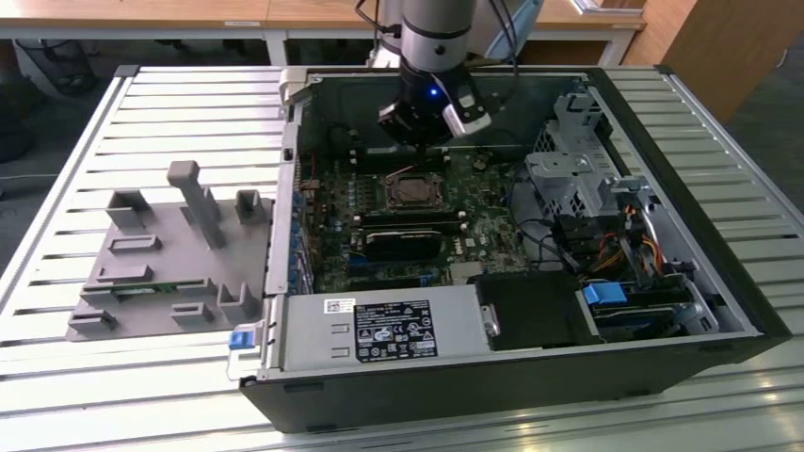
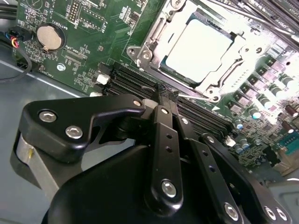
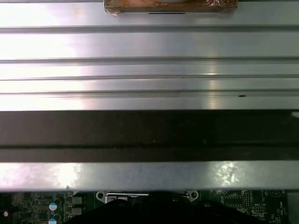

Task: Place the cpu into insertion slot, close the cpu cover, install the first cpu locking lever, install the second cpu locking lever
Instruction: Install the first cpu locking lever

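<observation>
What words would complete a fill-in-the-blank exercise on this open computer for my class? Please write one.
1. The cpu sits in its ____ on the motherboard.
2. The cpu cover lies ____ over it, not raised.
3. The gray fixture lies on the exterior view's ____ of the computer case.
4. The coin cell battery is ____ in shape.

Missing words: socket; closed; left; round

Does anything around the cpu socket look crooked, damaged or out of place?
Nothing stands out. The cpu lies flat and square in its socket, the cpu cover lies down around it, and the gripper is at the socket's edge.
</observation>
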Available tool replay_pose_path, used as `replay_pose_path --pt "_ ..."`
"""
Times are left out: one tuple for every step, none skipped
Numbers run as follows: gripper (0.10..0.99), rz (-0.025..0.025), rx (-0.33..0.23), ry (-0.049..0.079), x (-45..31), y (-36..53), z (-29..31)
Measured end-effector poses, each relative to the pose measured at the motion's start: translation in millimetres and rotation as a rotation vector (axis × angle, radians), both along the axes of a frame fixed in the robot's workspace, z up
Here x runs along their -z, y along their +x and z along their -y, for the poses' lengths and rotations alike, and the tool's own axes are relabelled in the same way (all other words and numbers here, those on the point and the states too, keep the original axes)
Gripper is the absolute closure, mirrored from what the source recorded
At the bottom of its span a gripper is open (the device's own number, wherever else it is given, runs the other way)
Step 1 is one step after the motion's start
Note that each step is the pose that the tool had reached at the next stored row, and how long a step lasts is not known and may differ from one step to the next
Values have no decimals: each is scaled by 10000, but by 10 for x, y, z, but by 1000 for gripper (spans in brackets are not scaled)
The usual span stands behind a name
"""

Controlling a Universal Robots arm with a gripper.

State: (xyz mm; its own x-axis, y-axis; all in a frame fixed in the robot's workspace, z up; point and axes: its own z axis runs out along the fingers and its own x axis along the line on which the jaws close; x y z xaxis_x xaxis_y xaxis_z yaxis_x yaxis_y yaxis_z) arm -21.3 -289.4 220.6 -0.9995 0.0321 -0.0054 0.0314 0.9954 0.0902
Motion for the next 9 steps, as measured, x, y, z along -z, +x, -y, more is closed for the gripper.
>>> replay_pose_path --pt "980 0 0 0 7 7 0" --pt "980 0 0 0 14 14 0" --pt "980 0 0 1 23 19 0" --pt "980 0 0 0 31 23 0" --pt "980 0 0 0 40 27 0" --pt "980 0 0 0 50 31 0" --pt "980 -1 0 0 61 35 0" --pt "980 -2 0 -2 70 39 0" --pt "980 -3 0 -1 80 43 -1"
